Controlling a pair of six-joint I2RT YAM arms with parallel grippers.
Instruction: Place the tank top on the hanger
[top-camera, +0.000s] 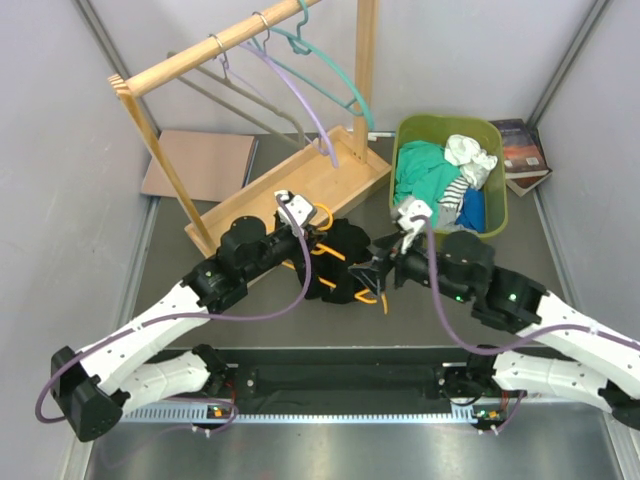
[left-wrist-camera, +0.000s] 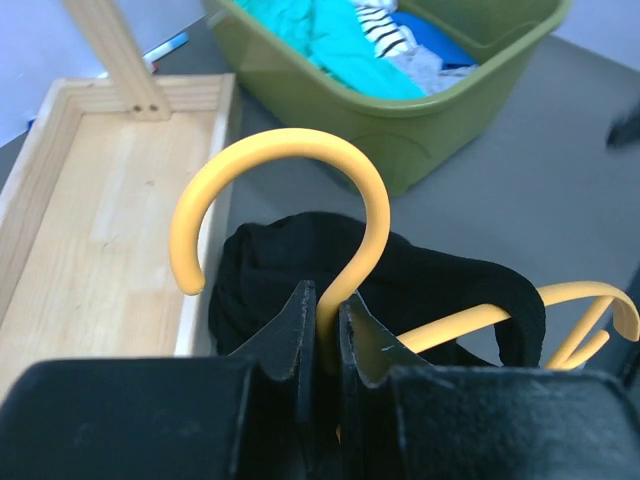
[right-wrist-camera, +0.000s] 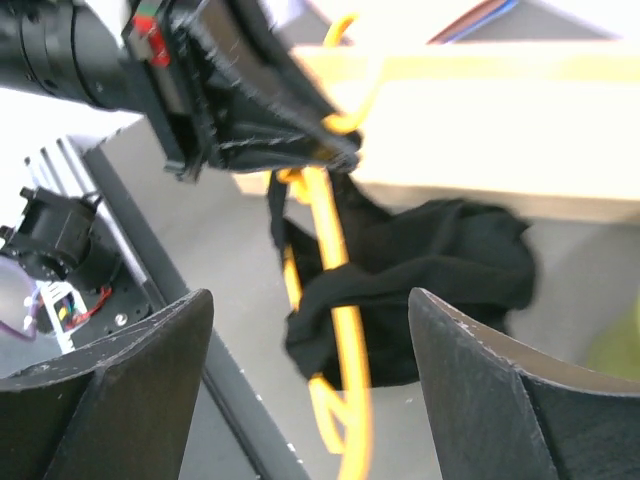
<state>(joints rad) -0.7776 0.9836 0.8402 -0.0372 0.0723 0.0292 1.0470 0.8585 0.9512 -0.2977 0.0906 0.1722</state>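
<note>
- Your left pincer (left-wrist-camera: 325, 300) is clenched on the thin orange plastic hanger (left-wrist-camera: 290, 145); it grips the stem just below the curved hook.
- The small black soft-fabric tank top (left-wrist-camera: 270, 260) is bunched around the hanger's arms, just beyond that pincer; one orange arm pokes out of the fabric on the right.
- Your right pincer (right-wrist-camera: 308, 300) stands released, jaws wide apart; it faces the tank top and touches nothing.
- Hanger and tank top sit over the grey bench (left-wrist-camera: 560, 200), between the pale wooden rack tray (left-wrist-camera: 90, 230) and the green plastic tub (left-wrist-camera: 400, 120) of mixed clothes.
</note>
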